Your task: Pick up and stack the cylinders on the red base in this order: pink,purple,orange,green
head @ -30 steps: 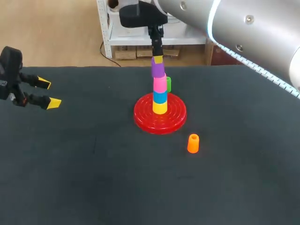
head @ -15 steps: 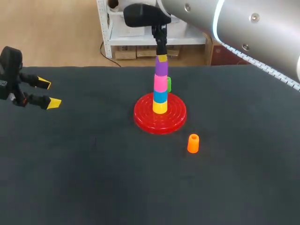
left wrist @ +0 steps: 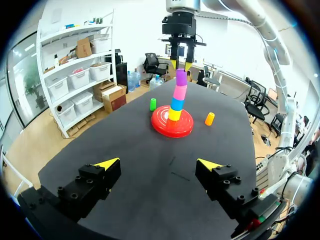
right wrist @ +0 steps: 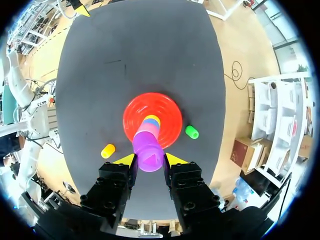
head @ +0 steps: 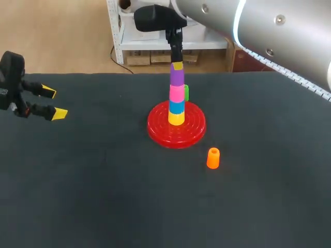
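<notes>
The red base [head: 176,126] sits in the far middle of the black table [head: 103,196]. A tower stands on it. The yellow cylinder [head: 176,118] is at the bottom, then the blue cylinder [head: 176,107], then the pink cylinder [head: 177,93], and the purple cylinder [head: 177,77] is on top. The tower stands straight.

The right gripper [head: 176,65] hangs right over the tower. Its two yellow tips press on the top of the purple cylinder, one on each side, so it is holding it.

The green cylinder [head: 186,93] stands on the table just behind the base. The orange cylinder [head: 213,158] stands on the table near the base, in front and to the right.

The left gripper [head: 54,103] is far off at the left side of the table. Its fingers are spread wide and hold nothing.
</notes>
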Motion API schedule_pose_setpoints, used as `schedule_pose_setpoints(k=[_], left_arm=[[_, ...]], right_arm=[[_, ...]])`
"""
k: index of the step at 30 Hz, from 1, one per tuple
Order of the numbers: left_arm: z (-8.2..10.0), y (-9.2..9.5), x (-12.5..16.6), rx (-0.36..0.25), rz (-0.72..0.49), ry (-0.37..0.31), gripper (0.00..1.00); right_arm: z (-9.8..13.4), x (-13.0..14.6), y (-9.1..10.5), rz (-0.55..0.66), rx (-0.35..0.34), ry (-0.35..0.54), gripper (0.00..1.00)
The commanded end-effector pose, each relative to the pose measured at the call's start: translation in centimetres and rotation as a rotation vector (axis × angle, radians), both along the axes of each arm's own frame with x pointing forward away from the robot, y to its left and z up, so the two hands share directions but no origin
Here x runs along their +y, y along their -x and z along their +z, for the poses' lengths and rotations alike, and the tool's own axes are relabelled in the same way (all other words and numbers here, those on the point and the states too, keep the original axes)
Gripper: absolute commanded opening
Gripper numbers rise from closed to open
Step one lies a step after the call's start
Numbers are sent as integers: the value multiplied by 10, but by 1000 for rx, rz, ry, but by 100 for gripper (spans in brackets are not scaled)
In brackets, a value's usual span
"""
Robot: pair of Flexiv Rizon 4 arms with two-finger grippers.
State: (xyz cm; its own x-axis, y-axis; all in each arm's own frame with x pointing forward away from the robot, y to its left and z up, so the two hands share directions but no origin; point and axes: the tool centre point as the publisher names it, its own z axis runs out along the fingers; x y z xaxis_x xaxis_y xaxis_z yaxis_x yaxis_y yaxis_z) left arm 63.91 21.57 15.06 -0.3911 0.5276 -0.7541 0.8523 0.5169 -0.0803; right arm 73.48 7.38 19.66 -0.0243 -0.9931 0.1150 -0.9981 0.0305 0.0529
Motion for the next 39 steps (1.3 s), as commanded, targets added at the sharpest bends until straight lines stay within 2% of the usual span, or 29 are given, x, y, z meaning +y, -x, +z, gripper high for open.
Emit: schedule_pose_setpoints(k=[1,6,13,21,26,39], left_arm=[[-2,0,1,-4,-2,3,100],[-2,0,1,-4,-2,3,100],[-2,0,1,-4,-2,3,100],[-2,0,1,-4,-2,3,100],[-2,0,1,-4,-2,3,100],[-2,0,1,-4,-2,3,100]], right_arm=[[2,1,11,6,-17,10,0],[0,3,18,-4,-48,52,0],[-8,1,26,-28,-52,58,0],[-21,-6,31,-120,-47,4,0],[-23,-11,32,-170,-72,-9,0],[-28,-9,41,-186,-132,-37,0]])
